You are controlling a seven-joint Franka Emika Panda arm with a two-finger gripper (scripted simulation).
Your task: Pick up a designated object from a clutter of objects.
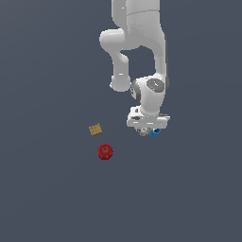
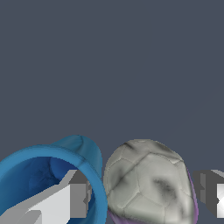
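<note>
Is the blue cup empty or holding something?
Seemingly empty. In the wrist view the blue cup shows a bare blue inside; one finger of the tool hides part of it.

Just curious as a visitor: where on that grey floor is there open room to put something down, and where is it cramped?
Bare floor lies beyond the tan waffle-like block and red apple-like ball, toward the exterior view's left. Crowded: under the gripper, the whitish speckled ball and blue cup sit close together.
</note>
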